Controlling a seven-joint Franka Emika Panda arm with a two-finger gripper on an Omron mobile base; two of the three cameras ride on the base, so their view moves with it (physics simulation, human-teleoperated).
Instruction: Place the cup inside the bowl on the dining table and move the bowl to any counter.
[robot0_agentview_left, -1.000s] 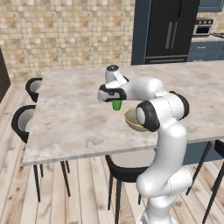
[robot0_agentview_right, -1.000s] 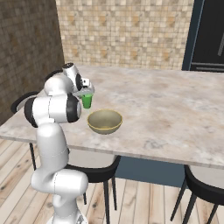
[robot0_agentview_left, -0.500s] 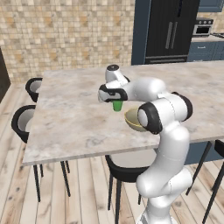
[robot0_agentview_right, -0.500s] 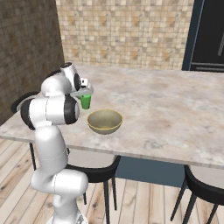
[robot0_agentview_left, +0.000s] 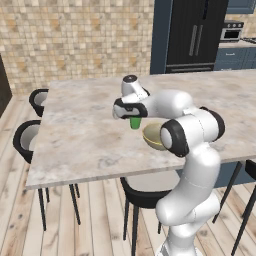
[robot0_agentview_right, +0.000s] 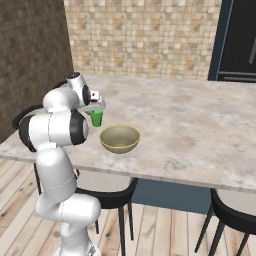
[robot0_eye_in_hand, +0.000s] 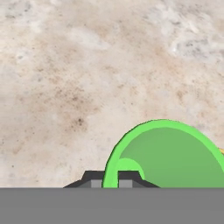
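One marbled dining table (robot0_agentview_left: 90, 130) fronts a tiled wall (robot0_agentview_left: 75, 40); gripper (robot0_agentview_left: 134, 116) clamped on the cup (robot0_agentview_left: 135, 123).

Bright green cup (robot0_agentview_left: 134, 123) at the end effector (robot0_agentview_left: 133, 116); beside it an olive-tan bowl (robot0_agentview_right: 119, 139) with yellowish rim; beneath, a beige-grey marbled counter (robot0_agentview_left: 85, 130).

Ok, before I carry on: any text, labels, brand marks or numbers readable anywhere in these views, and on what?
None readable.
Cup: plain green, no marking.
Bowl: plain, no marking.
Dining table: marbled top, no text.
Oven at the back: its panel is too small to read.
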